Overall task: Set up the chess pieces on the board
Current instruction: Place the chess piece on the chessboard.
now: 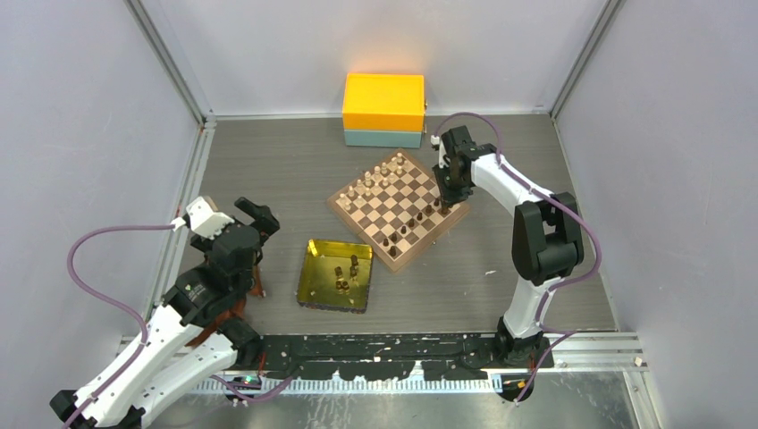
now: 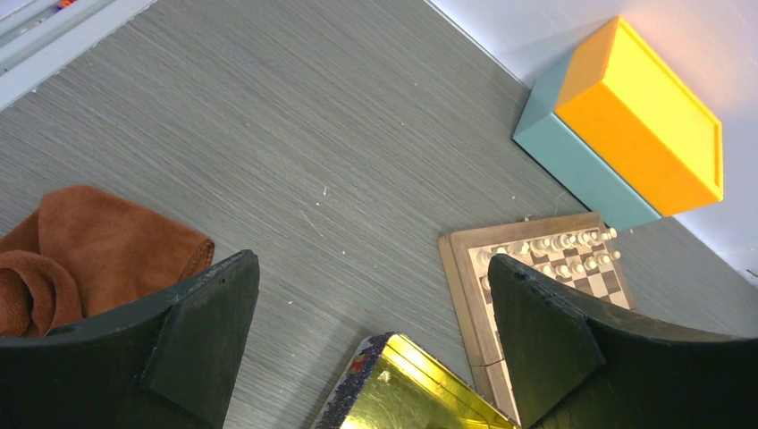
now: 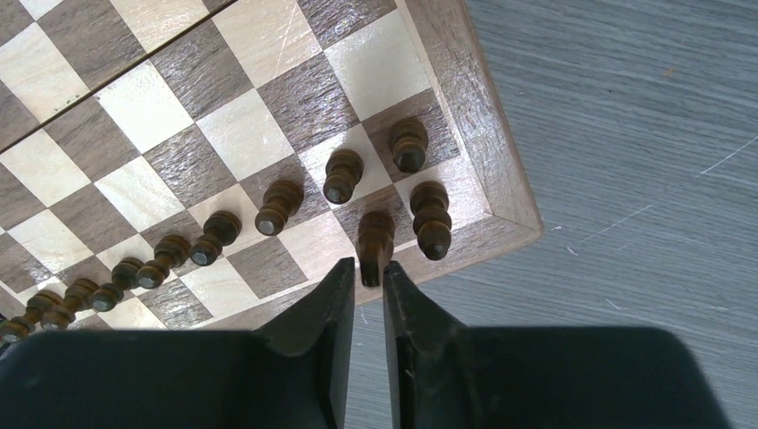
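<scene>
On the grey table (image 1: 268, 170), seen from above, the board (image 1: 359, 238) lies turned cornerwise near the middle. Pale pieces (image 1: 375, 179) line its far-left side, and dark pieces (image 1: 420, 217) stand along its near-right side. A few more dark ones sit in the gold tray (image 1: 308, 277), just near-left of the board. An orange box (image 1: 384, 100) rests on a teal box (image 1: 383, 138) against the back wall. The right gripper (image 1: 444, 195) hangs over the board's right corner, among the dark pieces. The left gripper (image 1: 261, 222) is off to the left of the tray, well apart from the board.

Left wrist view: the left fingers (image 2: 201, 340) are spread wide, with only bare table and a corner of the tray between them, grasping nothing. A brown cloth (image 2: 89, 241) lies bunched beside the left-hand finger. Past the other finger, the board's border and the pale pieces show, with the two boxes beyond at the wall.

Right wrist view: a row of dark pieces runs diagonally along the board, one to a square, from the corner off to the lower left. Behind that row, on the edge squares by the corner, stand two more, upright. One of these, a tall piece (image 3: 375, 237), has its top right at the tips of the right fingers (image 3: 313, 357). These fingers stand a narrow slit apart, with the piece's top at the mouth of the slit. I cannot tell whether they press it or stand just clear of it.
</scene>
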`<act>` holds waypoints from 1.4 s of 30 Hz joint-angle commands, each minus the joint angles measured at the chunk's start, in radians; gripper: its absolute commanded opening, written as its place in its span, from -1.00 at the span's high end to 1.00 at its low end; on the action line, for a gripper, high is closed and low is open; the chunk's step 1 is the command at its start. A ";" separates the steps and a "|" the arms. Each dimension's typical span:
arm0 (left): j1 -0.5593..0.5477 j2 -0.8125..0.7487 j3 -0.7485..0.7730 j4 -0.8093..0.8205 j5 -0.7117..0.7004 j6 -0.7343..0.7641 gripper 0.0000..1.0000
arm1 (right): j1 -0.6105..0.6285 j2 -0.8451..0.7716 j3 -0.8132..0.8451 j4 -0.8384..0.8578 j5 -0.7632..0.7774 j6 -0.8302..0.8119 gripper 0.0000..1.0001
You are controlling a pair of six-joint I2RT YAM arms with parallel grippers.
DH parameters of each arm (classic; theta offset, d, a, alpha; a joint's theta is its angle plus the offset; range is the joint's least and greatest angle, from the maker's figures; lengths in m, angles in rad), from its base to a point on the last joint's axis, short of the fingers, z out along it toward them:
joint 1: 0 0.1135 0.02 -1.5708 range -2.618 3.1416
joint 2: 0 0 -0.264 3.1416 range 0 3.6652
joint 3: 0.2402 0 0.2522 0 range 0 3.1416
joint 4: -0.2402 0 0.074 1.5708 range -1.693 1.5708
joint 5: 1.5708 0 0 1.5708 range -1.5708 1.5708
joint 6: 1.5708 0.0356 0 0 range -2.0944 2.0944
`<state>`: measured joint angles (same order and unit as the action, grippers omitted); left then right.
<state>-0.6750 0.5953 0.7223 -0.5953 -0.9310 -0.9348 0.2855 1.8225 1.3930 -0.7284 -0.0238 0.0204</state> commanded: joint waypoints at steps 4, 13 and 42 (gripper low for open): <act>-0.005 0.006 0.005 0.045 -0.014 0.007 -0.99 | -0.005 -0.005 0.005 0.027 0.011 0.000 0.42; -0.005 0.000 0.002 0.043 -0.009 0.005 -0.99 | -0.004 -0.022 0.009 0.023 0.008 0.006 0.39; -0.005 0.002 -0.004 0.036 -0.023 -0.007 -0.99 | 0.225 -0.239 0.029 0.099 0.153 0.094 0.37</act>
<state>-0.6750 0.5999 0.7208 -0.5953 -0.9230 -0.9356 0.4278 1.6577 1.3930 -0.7036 0.0788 0.0677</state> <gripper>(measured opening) 0.996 0.314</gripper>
